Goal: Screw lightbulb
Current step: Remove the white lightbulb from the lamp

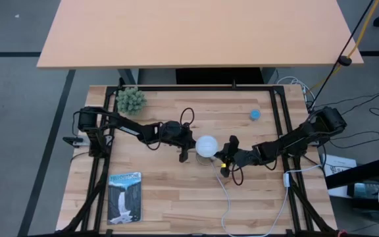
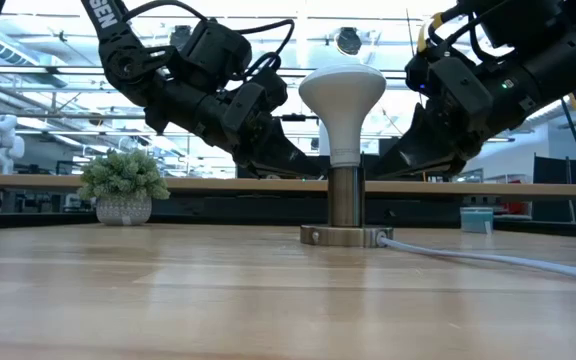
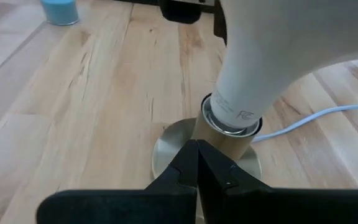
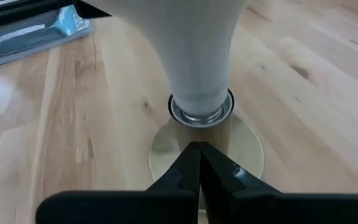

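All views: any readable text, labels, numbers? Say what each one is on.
"SEN": white letters on the left arm, cut off by the picture's top edge.
Grey print and a mark on the neck of the lightbulb: too faint to read.
Cover title on the booklet: too small to read.
Nothing else is legible.

Overhead, table-level, two close wrist views

A small potted plant [image 1: 131, 100] stands far left on the tabletop [image 1: 176, 197], a blue cup [image 1: 255, 114] far right, a booklet [image 1: 124, 197] near left.
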